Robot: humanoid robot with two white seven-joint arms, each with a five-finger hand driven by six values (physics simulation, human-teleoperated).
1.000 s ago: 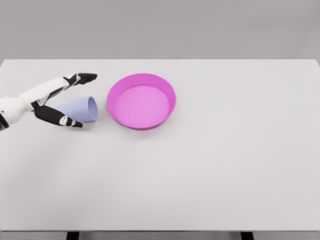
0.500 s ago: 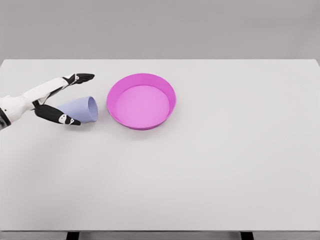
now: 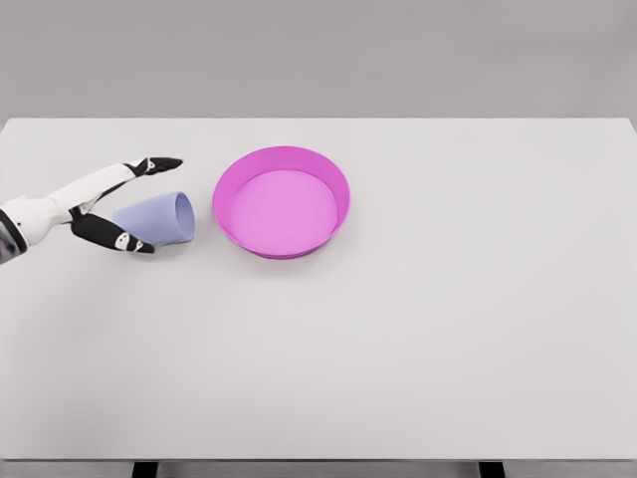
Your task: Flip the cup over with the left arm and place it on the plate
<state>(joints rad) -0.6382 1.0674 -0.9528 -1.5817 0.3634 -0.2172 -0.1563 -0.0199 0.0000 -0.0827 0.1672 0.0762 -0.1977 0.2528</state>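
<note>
Reaching in from the left edge of the head view, the left hand [image 3: 100,204] sits over the left part of the white table [image 3: 418,329], its white forearm running off the picture at the lower left. Its fingers [image 3: 154,164] are stretched out toward the right on the far side of the cup, and the dark thumb [image 3: 114,237] points the same way on the near side, so the hand is spread wide with the cup's narrow end lying in the gap between them. The thumb overlaps the cup's near edge in the picture, but whether it actually touches cannot be told; the far fingers stand apart from the cup. Nothing is grasped.

Lying on its side on the table, the pale lavender cup [image 3: 159,217] has its open mouth turned right, toward the plate, and its narrower base turned left into the hand. It rests just to the left of the plate, near it but with a strip of bare table between the two.

Right of the cup, the magenta plate [image 3: 231,179] is a round, shallow dish with a raised rim, sitting flat in the far-left half of the table with nothing in it.

Only the one arm shows in this view.
</note>
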